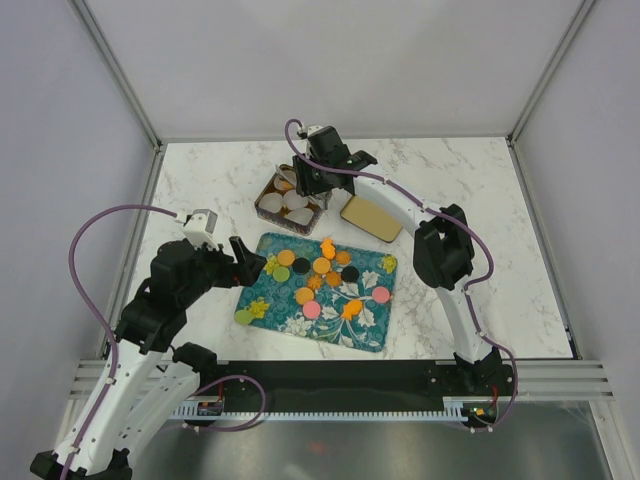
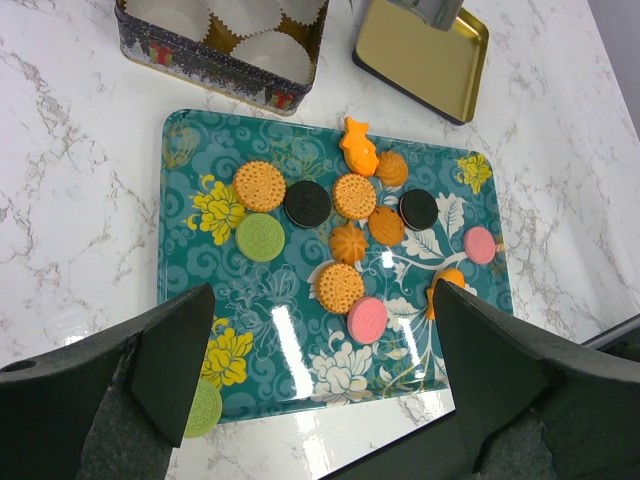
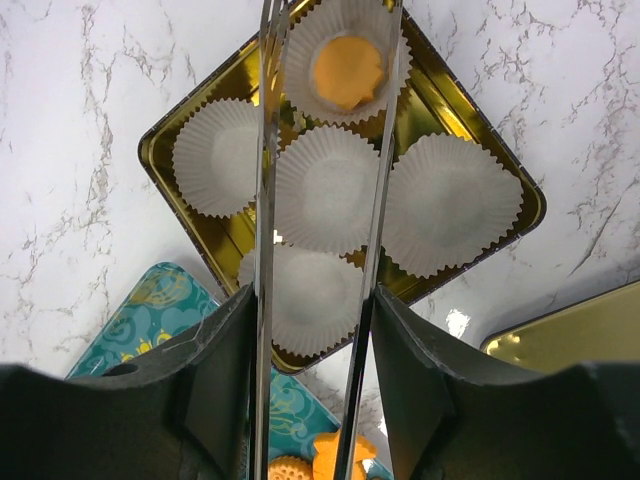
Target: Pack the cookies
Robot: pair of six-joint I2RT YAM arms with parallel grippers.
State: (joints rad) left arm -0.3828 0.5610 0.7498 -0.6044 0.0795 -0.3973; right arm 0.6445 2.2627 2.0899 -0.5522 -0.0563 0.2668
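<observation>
Several cookies point(image 1: 320, 265), orange, black, pink and green, lie on a teal flowered tray point(image 1: 370, 335). In the left wrist view they are spread over the tray point(image 2: 200, 140), among them an orange one point(image 2: 259, 185) and a pink one point(image 2: 367, 319). My left gripper point(image 1: 250, 262) is open and empty above the tray's left edge point(image 2: 318, 340). My right gripper point(image 1: 305, 170) is shut on metal tongs point(image 3: 265, 200) above the gold tin point(image 3: 165, 150). The tong blades stand apart either side of an orange cookie point(image 3: 347, 72) lying in a white paper cup.
The tin point(image 1: 270, 208) holds several white paper cups point(image 3: 325, 190), the others empty. Its gold lid point(image 1: 370, 218) lies to its right, also seen in the left wrist view point(image 2: 420, 55). A green cookie point(image 2: 200, 408) sits at the tray's near left corner.
</observation>
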